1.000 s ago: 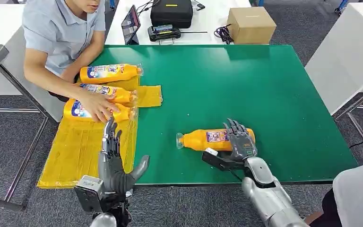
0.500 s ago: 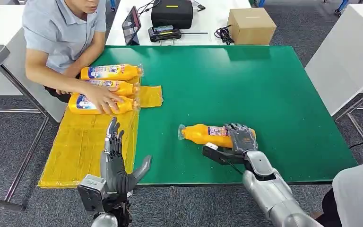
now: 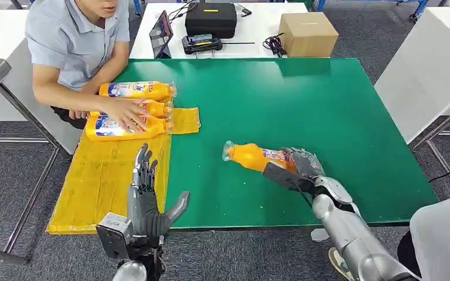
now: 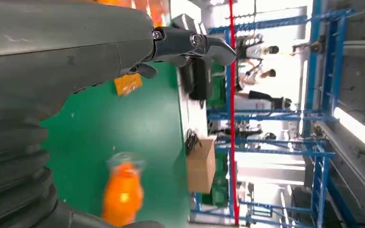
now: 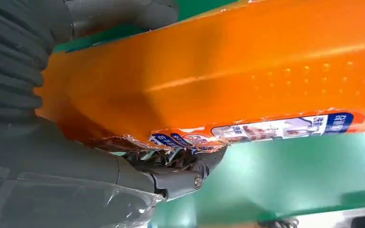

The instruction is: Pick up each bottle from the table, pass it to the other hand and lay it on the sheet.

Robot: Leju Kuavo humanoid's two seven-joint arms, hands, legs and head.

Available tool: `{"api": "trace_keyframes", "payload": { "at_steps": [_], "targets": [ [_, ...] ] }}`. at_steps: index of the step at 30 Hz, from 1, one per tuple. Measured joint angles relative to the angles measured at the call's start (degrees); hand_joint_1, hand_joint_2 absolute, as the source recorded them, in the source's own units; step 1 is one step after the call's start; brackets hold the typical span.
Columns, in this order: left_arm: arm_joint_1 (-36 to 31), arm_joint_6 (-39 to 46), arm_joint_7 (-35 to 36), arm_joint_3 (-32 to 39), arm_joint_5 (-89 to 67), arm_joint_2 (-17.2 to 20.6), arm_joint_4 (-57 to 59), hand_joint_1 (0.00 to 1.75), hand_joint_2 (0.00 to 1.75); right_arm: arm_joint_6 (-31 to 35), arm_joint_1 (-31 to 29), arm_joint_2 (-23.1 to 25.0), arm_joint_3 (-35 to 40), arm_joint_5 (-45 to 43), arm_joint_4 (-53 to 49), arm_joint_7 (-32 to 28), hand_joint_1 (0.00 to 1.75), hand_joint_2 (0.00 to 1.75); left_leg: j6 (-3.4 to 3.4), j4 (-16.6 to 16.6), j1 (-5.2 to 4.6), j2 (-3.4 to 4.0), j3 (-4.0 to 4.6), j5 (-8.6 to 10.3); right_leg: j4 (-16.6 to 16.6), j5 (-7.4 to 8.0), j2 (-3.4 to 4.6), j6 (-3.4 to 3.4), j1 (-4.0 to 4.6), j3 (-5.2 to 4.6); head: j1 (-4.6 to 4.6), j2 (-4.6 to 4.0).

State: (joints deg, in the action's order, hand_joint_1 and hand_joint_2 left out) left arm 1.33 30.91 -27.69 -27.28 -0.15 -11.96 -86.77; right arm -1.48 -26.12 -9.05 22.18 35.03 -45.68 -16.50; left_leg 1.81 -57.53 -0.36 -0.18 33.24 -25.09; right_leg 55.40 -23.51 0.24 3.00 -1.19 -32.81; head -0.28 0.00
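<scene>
In the right hand (image 3: 300, 165), the orange bottle (image 3: 255, 157), cap leftward.

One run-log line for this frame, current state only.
right hand: grips orange bottle | left hand: open, empty | three bottles on yellow sheet | person's hand on them

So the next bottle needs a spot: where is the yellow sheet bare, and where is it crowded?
The yellow sheet is bare on its near part, beside the open left hand. Its far end is crowded: three bottles lie there under a person's hand. The right hand holds the fourth bottle.
</scene>
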Motion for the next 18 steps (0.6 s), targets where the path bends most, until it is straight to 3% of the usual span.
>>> {"api": "trace_keyframes", "payload": {
  "at_steps": [10, 18],
  "targets": [
    [-1.10, -5.39, 2.14, -0.18, 11.29, 0.07, 4.45, 0.00, 1.75, -8.59, 2.48, -0.63, -2.82, -16.83, -6.19, -0.86, 1.75, 1.75, -0.02, 0.00, 0.03, 0.05, -0.09, 0.07, 0.01, 0.05, 0.11, -0.01, 0.03, 0.08, -0.02, 0.00],
    [-2.78, -9.25, 5.14, -0.89, 15.23, 0.15, 8.94, 0.00, 1.75, -9.49, 4.57, -1.25, -2.36, -20.52, -11.15, -1.25, 1.75, 1.75, 0.01, -0.02, 0.00, -0.10, 0.28, 0.09, 0.03, 0.03, 0.04, 0.02, 0.00, -0.13, 0.00, 0.00]
  ]
}}
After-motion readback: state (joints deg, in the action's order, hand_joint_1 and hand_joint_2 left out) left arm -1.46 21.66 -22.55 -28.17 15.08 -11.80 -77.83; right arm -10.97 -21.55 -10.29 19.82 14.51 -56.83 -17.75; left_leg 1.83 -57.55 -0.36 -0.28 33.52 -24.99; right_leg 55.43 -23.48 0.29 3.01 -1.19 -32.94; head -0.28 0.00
